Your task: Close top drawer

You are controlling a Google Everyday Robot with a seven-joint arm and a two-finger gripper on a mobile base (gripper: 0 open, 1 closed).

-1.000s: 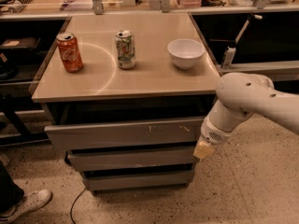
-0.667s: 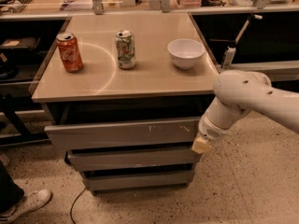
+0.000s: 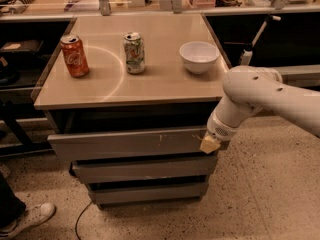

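Note:
The top drawer [image 3: 130, 143] is a wide grey metal drawer under the tan tabletop. Its plain front stands a little out from the two shorter drawer fronts below, with small white scuffs right of centre. A dark gap shows above its front. My gripper [image 3: 209, 144] hangs from the white arm at the drawer's right end, its pale tip against the front's right edge. The arm's wrist hides most of the gripper.
On the tabletop [image 3: 165, 86] stand a red soda can [image 3: 74, 56], a green-white can [image 3: 134, 52] and a white bowl [image 3: 199, 57]. Dark shelving flanks the cabinet on both sides. A shoe [image 3: 27, 218] and a cable lie on the floor at lower left.
My gripper has moved left and slightly up along the drawer front's right end. The drawer front looks unmoved.

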